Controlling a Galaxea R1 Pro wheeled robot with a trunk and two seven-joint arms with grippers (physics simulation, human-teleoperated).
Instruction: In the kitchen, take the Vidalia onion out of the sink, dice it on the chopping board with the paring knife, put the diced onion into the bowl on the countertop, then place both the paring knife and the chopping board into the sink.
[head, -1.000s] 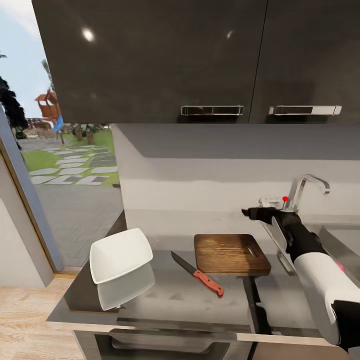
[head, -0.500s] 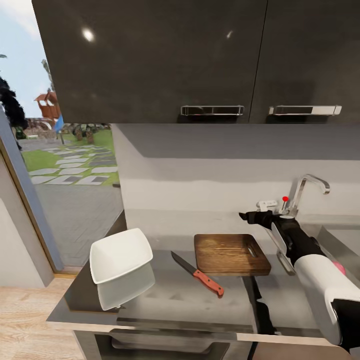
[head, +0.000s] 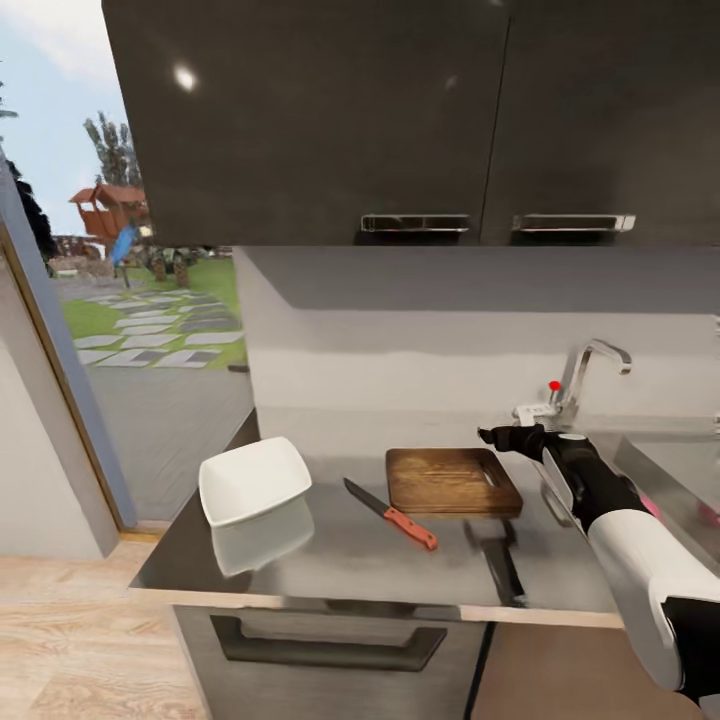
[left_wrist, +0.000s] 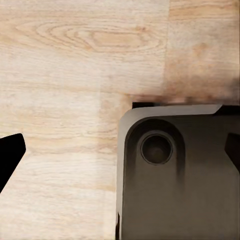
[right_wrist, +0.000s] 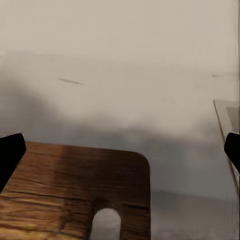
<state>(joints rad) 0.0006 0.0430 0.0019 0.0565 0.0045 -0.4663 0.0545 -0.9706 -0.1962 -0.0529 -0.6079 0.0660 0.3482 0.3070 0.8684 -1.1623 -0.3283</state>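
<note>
The wooden chopping board (head: 452, 481) lies on the grey countertop (head: 340, 565), with the red-handled paring knife (head: 391, 514) just left of it. Further left stands the white square bowl (head: 253, 480). My right gripper (head: 498, 436) hangs open above the board's far right corner, near the tap (head: 590, 368). The right wrist view shows that gripper (right_wrist: 120, 152) spread wide over the board (right_wrist: 65, 190) and its slot hole. The sink (head: 655, 462) is at the far right behind my forearm. A pinkish sliver (head: 708, 515) lies in it, too small to identify. My left gripper (left_wrist: 120, 152) is open over the floor.
Dark wall cabinets (head: 400, 120) with chrome handles hang above the counter. A dark drawer front (head: 320, 645) sits under the counter edge. Left of the counter a glass door (head: 100, 330) gives onto a garden. The left wrist view shows wooden floor (left_wrist: 60, 75) and a dark base corner (left_wrist: 175, 175).
The whole picture has shifted, so the camera has moved and more of the counter front shows. My right gripper dipped slightly toward the board. Bowl, knife and board stay put.
</note>
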